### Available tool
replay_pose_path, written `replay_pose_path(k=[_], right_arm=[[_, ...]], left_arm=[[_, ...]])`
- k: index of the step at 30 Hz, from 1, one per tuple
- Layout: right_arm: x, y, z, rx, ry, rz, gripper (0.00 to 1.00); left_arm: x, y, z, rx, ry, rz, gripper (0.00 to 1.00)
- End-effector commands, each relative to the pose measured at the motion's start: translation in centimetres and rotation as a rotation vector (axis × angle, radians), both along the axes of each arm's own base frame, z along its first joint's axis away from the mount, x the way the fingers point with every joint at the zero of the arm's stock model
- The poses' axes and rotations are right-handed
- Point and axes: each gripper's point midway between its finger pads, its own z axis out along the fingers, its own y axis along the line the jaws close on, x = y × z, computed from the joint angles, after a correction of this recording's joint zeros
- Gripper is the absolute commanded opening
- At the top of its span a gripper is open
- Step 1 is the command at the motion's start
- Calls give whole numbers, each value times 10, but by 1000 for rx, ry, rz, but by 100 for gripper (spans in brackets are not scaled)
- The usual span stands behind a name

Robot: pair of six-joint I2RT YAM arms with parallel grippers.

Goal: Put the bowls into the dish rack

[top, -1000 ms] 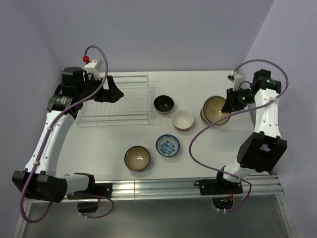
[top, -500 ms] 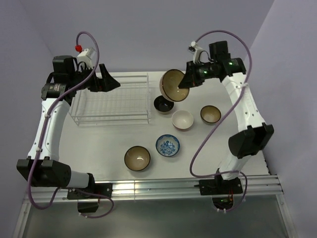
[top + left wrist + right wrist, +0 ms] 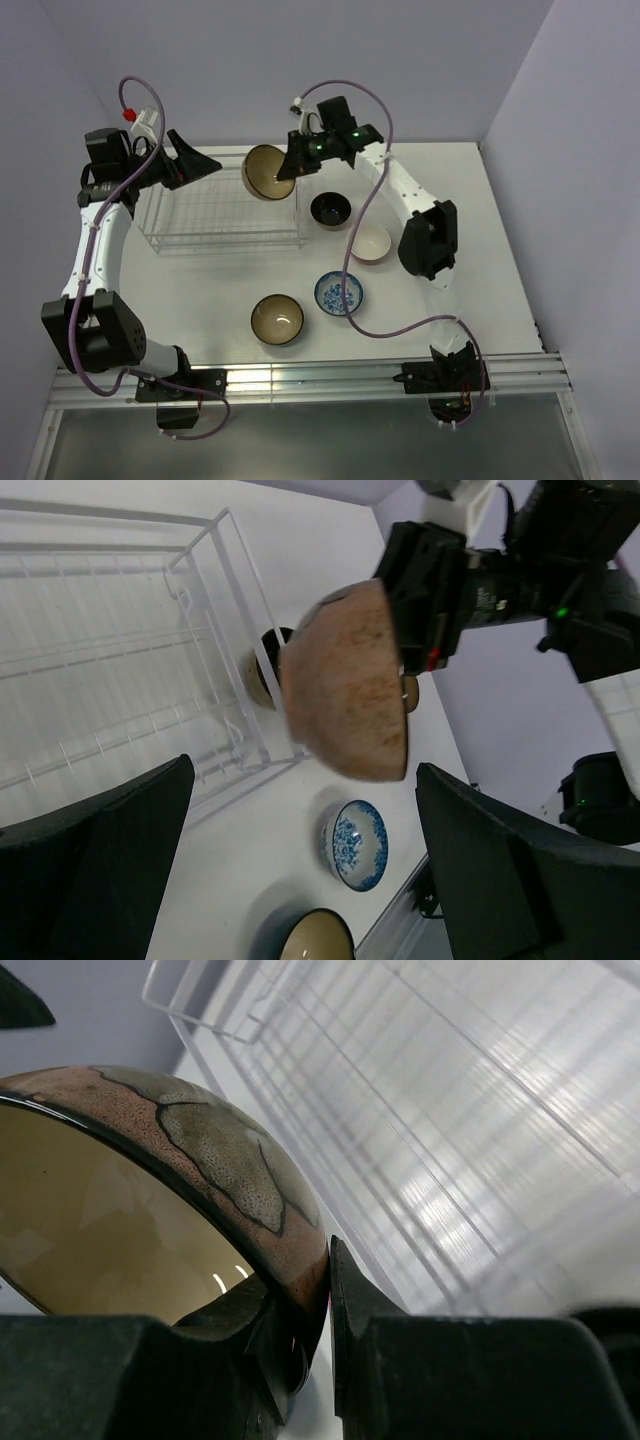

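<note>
A tan bowl (image 3: pixel 265 172) is clamped by its rim in the right gripper (image 3: pixel 330 1310) above the dish rack's (image 3: pixel 230 246) 2 o'clock corner; the left gripper (image 3: pixel 203 165) is spread wide.

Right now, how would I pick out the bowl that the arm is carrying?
Find the wire dish rack at the table's far left. Above its right edge hangs a tan-brown bowl, pinched by the rim in the right end effector. Unlike the tan bowl near the front, it is off the table and tipped on its side.
</note>
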Motion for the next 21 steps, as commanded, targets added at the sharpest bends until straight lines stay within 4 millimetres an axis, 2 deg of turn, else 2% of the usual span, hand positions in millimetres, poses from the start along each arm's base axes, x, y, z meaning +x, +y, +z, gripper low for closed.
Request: replay_pose_path(k=[1,3,4,6,8,12,14,15,21], right_arm=[[0,52,73,252,-119,92,0],[-5,70,67,285,-106,122,0],[-6,77,56,297,-81,139,0],[-8,89,45,351,-25,167,0],[-7,95,43,395,4,184,0],[-9,100,24,423,73,213,0],[-8,102,27,443,61,224,0],[-7,103,24,440,63,225,0],[-9,105,7,429,90,238,0]], left_arm=[[4,-6,2,-54,-40,-21,99],[7,-6,1,-66,-74,-9,99],[5,-6,-11,-79,-55,-2,100],[5,-5,-16,-82,-63,7,99],[8,-3,-28,-75,-37,15,100],[6,-5,-44,-106,21,-19,98],[1,-9,-48,-124,37,-42,99],[1,-9,-47,-128,19,-49,99],[3,-8,-67,-142,68,-38,98]])
